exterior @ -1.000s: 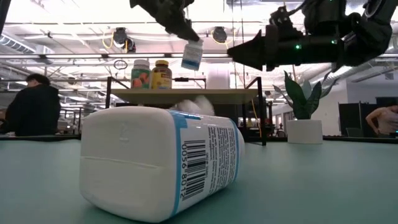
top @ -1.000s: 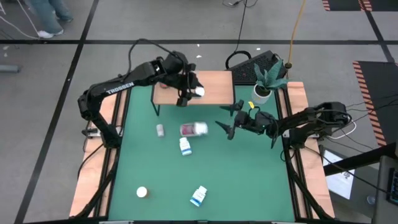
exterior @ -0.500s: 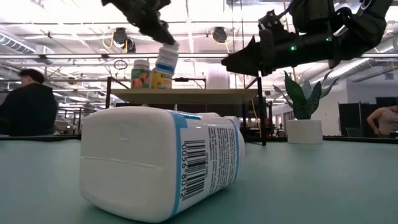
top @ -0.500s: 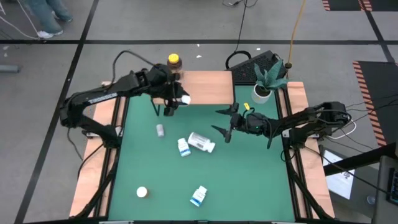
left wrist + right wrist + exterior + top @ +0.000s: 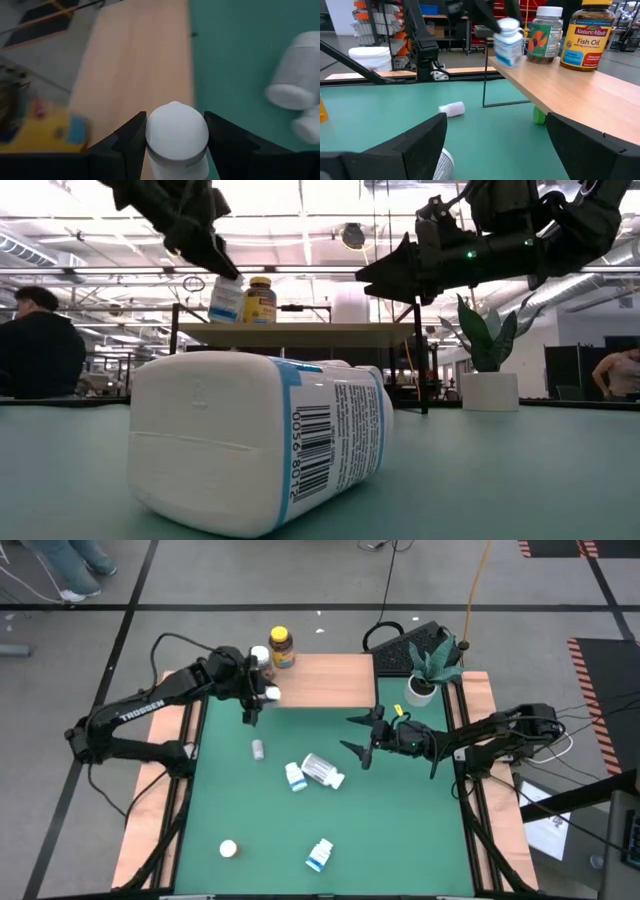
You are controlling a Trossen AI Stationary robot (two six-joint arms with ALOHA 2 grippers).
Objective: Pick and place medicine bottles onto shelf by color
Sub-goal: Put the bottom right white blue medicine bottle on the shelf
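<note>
Carrying a white blue-labelled bottle (image 5: 269, 693), the left claw (image 5: 262, 692) has swung across the shelf (image 5: 330, 680) from its middle to the near-left corner within the last second, so the bottle now hangs just above that edge, next to the fish oil bottle (image 5: 281, 647) and the gummy bottle (image 5: 546, 33) already standing at the back corner. The left wrist view shows the fingers (image 5: 130, 137) pinching the bottle just under its white cap, wood top right below. Looks like it's lining up a drop spot beside the others, though whether that fits the colour sorting is hard to say.

Meanwhile the right claw (image 5: 358, 740) has stayed almost still over the right side of the green tabletop (image 5: 400, 830) and hovers with fingers spread wide, holding nothing. The tipped white bottle (image 5: 322, 770) rolled from near the shelf legs down next to the small blue-labelled bottle (image 5: 296, 776). Other loose ones: a tiny bottle (image 5: 258, 749), a round white one (image 5: 228, 849), and a blue-and-white bottle (image 5: 320, 855) near the front. Plenty left to sort.
</note>
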